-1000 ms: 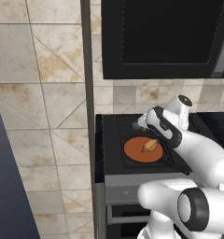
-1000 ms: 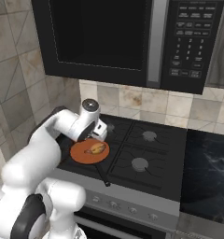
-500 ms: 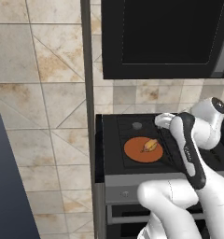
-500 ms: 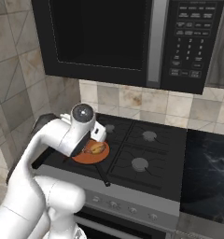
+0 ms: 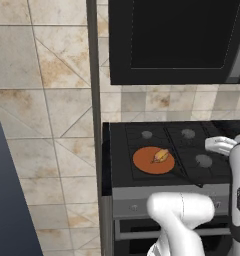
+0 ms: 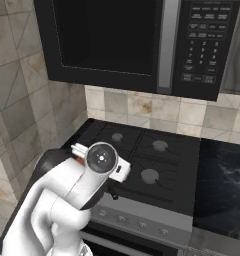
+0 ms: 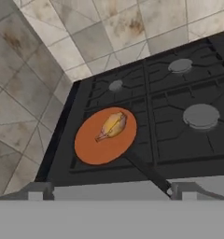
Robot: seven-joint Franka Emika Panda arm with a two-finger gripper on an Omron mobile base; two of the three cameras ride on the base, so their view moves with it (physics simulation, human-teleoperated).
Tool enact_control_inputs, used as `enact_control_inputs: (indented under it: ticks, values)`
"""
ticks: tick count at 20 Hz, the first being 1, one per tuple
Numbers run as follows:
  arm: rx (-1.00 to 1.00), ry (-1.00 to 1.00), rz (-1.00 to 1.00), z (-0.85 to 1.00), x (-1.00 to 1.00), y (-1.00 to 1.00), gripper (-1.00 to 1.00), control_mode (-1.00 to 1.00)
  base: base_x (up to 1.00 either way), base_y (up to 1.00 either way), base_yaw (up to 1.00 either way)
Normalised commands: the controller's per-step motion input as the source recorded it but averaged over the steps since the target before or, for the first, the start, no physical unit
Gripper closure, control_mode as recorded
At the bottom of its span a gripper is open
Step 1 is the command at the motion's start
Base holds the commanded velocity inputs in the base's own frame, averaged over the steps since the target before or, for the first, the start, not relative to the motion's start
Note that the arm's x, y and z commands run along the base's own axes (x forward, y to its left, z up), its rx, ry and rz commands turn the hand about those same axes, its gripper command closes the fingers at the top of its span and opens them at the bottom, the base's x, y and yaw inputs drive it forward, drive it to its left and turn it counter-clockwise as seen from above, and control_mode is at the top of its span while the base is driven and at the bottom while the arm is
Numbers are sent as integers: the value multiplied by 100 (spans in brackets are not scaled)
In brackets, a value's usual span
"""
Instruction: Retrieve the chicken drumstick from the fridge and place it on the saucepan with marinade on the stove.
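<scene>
Chicken drumstick (image 7: pixel 112 125) lies in saucepan (image 7: pixel 104 136) on black stove (image 7: pixel 179 112) below microwave (image 5: pixel 177 40); hand spread, empty.

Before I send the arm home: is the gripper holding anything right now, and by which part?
Nothing is held. The chicken drumstick lies free on the orange marinade in the saucepan on the stove, and the gripper's tips stand wide apart, clear of it.

Layout: stove (image 5: pixel 192 145), front-left burner.
Chicken drumstick (image 5: pixel 161 156) lies in saucepan with marinade (image 5: pixel 153 160), apparently right of centre; microwave (image 5: pixel 177 40) above.
</scene>
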Motion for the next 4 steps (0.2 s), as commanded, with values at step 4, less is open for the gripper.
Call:
enact_control_inputs:
  ticks: [4]
  values:
    - [0, -8, 0, 27, -100, -91, -100, -100, 0, 0, 0]
